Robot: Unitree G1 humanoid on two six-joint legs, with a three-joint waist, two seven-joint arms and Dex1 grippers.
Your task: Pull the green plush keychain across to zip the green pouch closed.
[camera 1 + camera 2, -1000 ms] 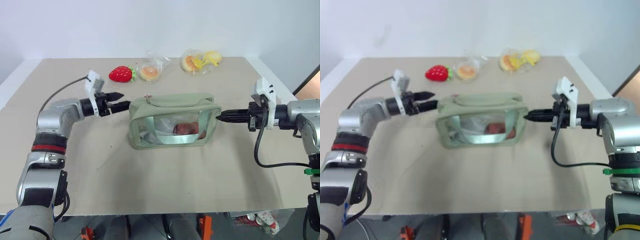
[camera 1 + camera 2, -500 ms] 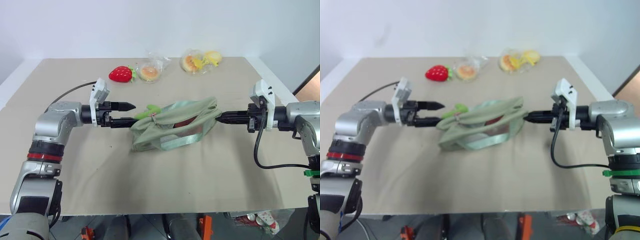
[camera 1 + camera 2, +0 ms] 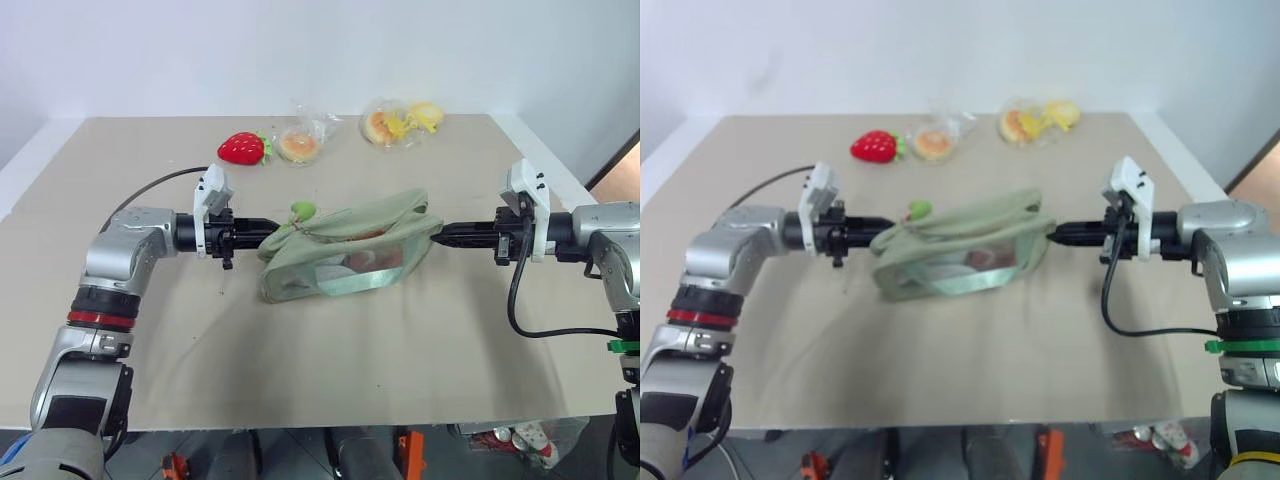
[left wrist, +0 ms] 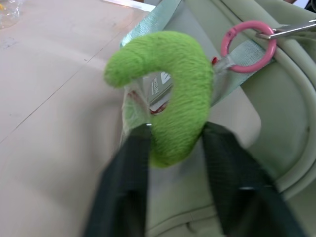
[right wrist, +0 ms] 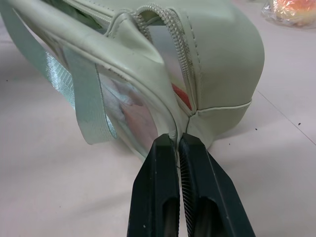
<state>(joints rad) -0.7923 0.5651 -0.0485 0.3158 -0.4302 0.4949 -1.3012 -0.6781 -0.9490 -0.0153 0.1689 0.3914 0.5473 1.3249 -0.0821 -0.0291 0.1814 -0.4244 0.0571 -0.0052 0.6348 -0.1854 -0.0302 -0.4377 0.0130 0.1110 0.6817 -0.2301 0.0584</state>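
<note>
Left claw [image 4: 173, 143] pinching green plush keychain [image 4: 173, 89]

Broad beige matte worktop [image 3: 330, 370] filling the frame's middle, plain pale bluish-white wall [image 3: 200, 50] across the top, soft even light, white ledge at the upper right.

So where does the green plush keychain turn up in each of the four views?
Left eye view: green plush keychain at the green pouch's left end, just past the left pincer.
Right eye view: same spot, left end of the pouch.
Left wrist view: large and central, curled, its lower end between the black fingers.
Right wrist view: not in it.
Shared landmark: the pouch's zipped top edge.
</note>
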